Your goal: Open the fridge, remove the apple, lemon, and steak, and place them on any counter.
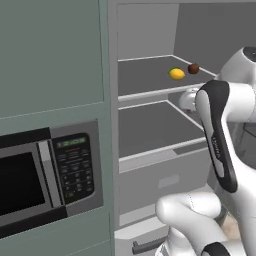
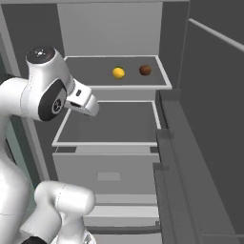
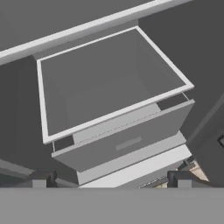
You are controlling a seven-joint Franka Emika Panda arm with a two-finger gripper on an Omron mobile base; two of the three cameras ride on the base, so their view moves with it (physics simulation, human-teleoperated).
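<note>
The fridge [image 2: 164, 119] is open. The lemon [image 2: 118, 72] and the apple [image 2: 145, 70] sit near each other on the top shelf [image 2: 90, 71]. The claw [image 3: 111, 181] is wide and holds nothing, above the drawer [image 3: 127, 142].

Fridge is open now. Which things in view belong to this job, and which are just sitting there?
Part of the job:
- fridge, door open
- lemon, on the upper shelf
- apple, on the same shelf beside the lemon, apart from it
- gripper, open, holding nothing

Just there:
- microwave, in the cabinet beside the fridge
</note>
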